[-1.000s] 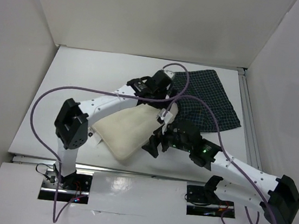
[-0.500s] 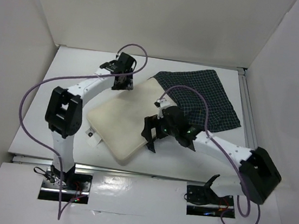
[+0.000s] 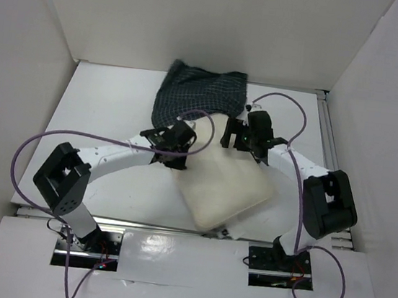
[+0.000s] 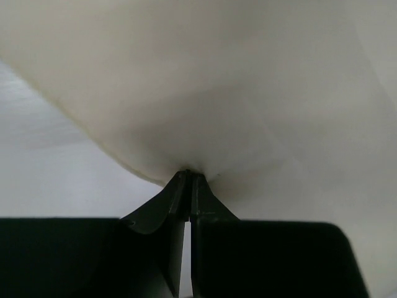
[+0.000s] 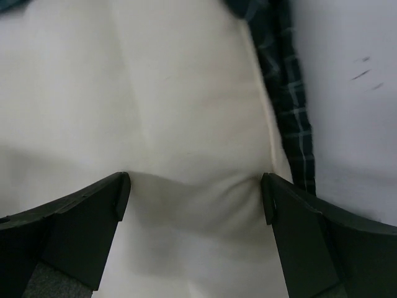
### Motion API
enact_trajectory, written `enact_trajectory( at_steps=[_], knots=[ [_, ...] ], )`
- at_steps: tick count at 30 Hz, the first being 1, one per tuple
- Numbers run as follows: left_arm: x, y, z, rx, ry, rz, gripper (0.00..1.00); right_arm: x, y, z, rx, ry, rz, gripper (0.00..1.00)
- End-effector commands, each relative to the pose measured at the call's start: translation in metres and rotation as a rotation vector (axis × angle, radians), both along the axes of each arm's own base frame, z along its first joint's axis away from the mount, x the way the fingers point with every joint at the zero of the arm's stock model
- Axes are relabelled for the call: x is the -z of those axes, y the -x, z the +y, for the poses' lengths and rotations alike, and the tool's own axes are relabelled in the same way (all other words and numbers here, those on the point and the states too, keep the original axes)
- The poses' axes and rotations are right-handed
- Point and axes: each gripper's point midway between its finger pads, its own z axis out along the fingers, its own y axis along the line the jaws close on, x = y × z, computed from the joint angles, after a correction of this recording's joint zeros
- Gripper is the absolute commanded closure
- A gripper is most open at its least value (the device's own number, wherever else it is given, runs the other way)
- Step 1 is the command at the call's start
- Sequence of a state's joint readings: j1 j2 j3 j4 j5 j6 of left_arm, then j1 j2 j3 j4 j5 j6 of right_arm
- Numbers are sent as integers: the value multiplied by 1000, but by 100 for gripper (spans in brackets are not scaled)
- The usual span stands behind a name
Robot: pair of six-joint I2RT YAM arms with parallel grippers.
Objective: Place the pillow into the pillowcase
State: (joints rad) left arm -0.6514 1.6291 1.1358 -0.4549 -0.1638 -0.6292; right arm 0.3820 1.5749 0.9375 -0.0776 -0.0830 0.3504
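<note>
Your left gripper [image 4: 188, 177] is clamped on a fold of the pillow [image 3: 229, 190]. The right gripper [image 5: 195, 186] straddles it wide open, holding nothing. The pillowcase [image 3: 202, 95] lies bunched at the pillow's far end, so pushing now may crumple its mouth closed.

place: robot lab cell | plain white walls [image 3: 199, 25] | white table [image 3: 102, 108] | bolted arm bases [image 3: 86, 240]

2 white arms [image 3: 111, 154], black joints [image 3: 60, 183], purple cables [image 3: 285, 96].
</note>
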Motion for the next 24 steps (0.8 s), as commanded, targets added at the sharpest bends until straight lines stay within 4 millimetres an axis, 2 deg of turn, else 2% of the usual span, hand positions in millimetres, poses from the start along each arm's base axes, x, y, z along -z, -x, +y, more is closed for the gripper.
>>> enact_trajectory(
  at_steps=[1, 2, 3, 5, 6, 9, 10, 11, 13, 14, 15, 16, 17, 18, 19, 21, 22, 23, 24],
  knots=[
    [-8, 38, -15, 29, 7, 51, 82, -33, -22, -2, -4, 89, -105, 0],
    [-10, 35, -11, 4, -15, 37, 80, -39, -19, -1, -14, 110, -115, 0],
    [-15, 30, -4, -16, -27, 22, 80, -55, -18, 7, -39, 103, -155, 0],
    [-27, 25, 6, -59, -38, 2, 77, -71, -3, 34, -155, 143, -220, 0],
    [-31, 23, 13, -78, -41, -10, 69, -84, -2, 36, -145, 170, -258, 0],
    [-53, 25, 37, -181, -38, -52, 45, -105, 24, 74, -339, 155, -334, 0],
    [-51, 33, 47, -206, -49, -49, 26, -101, 31, 80, -404, 182, -348, 0],
    [-54, 38, 65, -279, -67, -51, 19, -100, 44, 92, -461, 184, -360, 0],
    [-64, 50, 99, -392, -54, -78, 9, -96, 56, 105, -550, 215, -401, 0],
    [-67, 51, 111, -447, -37, -97, 7, -84, 69, 117, -608, 228, -401, 0],
    [-67, 55, 124, -488, -35, -103, 7, -82, 74, 126, -640, 234, -413, 0],
    [-67, 60, 142, -541, -22, -119, 6, -67, 79, 135, -678, 251, -396, 0],
    [-68, 61, 144, -552, 12, -118, 6, -68, 83, 150, -700, 266, -417, 0],
    [-67, 62, 150, -584, 25, -122, 6, -60, 82, 155, -701, 288, -407, 0],
    [-66, 62, 158, -631, 43, -118, 6, -38, 76, 156, -689, 361, -380, 0],
    [-68, 62, 156, -638, 106, -128, 6, -32, 72, 172, -680, 391, -393, 0],
    [-70, 60, 158, -647, 118, -142, 6, -23, 65, 169, -651, 425, -388, 0],
    [-68, 58, 159, -649, 124, -142, 6, -10, 65, 173, -654, 450, -375, 0],
    [-68, 57, 162, -658, 124, -142, 6, -7, 60, 174, -643, 465, -372, 0]
  ],
)
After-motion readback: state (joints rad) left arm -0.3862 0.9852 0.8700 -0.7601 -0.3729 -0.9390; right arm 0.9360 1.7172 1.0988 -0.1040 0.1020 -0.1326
